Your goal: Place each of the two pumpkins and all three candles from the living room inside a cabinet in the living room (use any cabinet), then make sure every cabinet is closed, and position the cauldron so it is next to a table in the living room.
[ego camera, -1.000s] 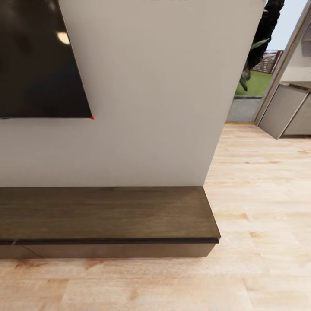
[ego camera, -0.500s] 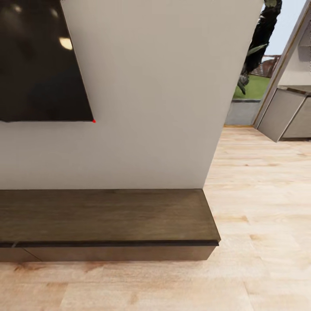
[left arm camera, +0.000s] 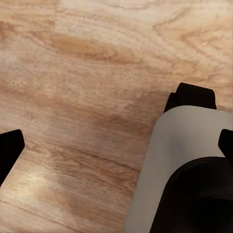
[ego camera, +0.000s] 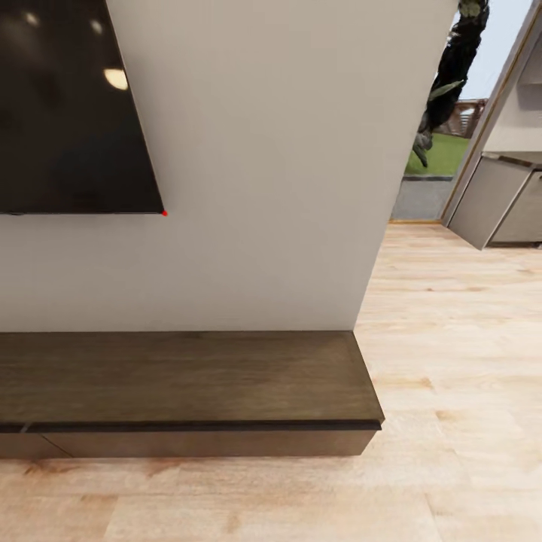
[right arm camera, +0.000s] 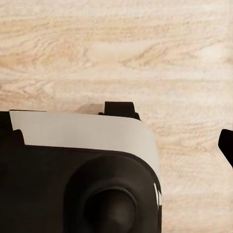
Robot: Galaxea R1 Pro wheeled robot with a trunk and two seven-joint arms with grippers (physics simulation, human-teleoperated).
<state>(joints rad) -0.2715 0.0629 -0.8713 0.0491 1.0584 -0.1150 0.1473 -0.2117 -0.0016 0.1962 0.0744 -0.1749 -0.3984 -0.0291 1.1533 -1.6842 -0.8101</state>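
Ahead in the head view: low dark cabinet (ego camera: 181,384) against a white wall (ego camera: 263,165), front panels flush, top bare; black screen (ego camera: 71,113) mounted above. Against the earlier pictures the whole view has dropped slightly, so the camera has moved, not the furniture; robot judged to be travelling or settling before the cabinet. Pumpkins, candles, cauldron: none in sight, whereabouts unknown. Cabinet's right end stops short of a wide plank floor (ego camera: 452,361), open room running toward grey units (ego camera: 500,203) and a doorway. Left wrist view: floor below, robot base (left arm camera: 189,165) close; left gripper (left arm camera: 116,145) fingertips at opposite margins, spread, nothing between. Right wrist view: floor, base; right gripper state cannot be told.
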